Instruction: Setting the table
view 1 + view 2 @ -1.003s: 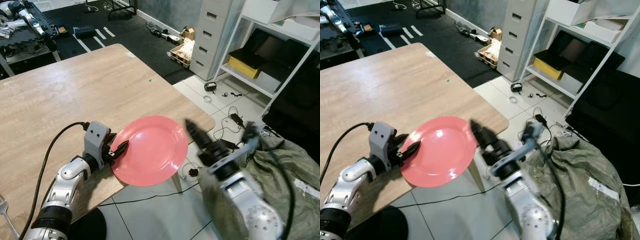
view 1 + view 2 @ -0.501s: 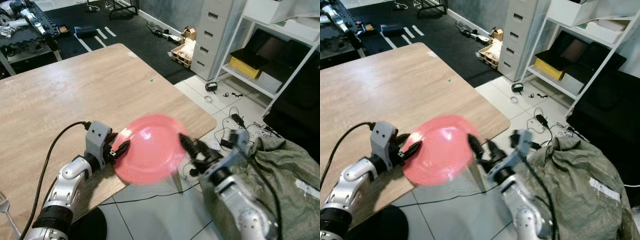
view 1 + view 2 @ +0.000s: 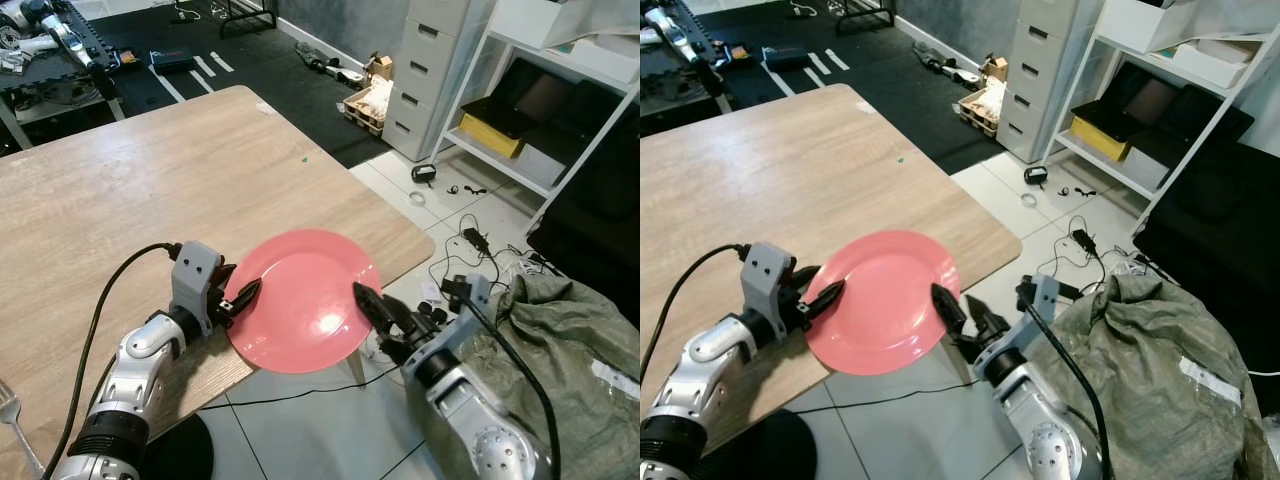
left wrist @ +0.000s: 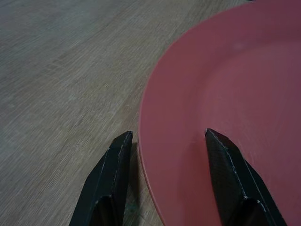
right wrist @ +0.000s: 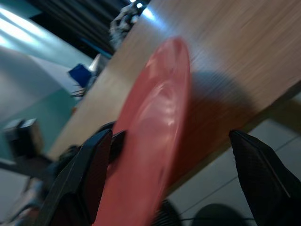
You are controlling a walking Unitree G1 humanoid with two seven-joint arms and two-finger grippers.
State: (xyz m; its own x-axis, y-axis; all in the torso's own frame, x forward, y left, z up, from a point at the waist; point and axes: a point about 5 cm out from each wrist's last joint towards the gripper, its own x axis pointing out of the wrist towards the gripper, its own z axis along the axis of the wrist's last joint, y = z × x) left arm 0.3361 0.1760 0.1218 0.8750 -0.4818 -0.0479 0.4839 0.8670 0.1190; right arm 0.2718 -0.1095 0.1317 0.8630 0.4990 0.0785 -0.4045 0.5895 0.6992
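A pink plate [image 3: 305,300] hangs half over the near right edge of the wooden table [image 3: 150,180], slightly lifted and casting a shadow on the wood. My left gripper [image 3: 243,293] is shut on the plate's left rim. In the left wrist view the rim passes between its two black fingers [image 4: 120,155], one on the plate side and one on the table side. My right gripper [image 3: 385,318] is open off the table at the plate's right edge. In the right wrist view the plate [image 5: 155,122] stands edge-on between its spread fingers.
A fork [image 3: 12,425] lies at the table's near left corner. Beyond the table's right edge are tiled floor with cables [image 3: 470,240], white drawers [image 3: 430,70], a white shelf [image 3: 560,100] and a green sack [image 3: 580,340]. A black round base [image 3: 185,450] sits below the table.
My right gripper dropped from beside the plate's upper right rim to its lower right edge. The plate blurred with a shake half a second ago and is sharp and still now.
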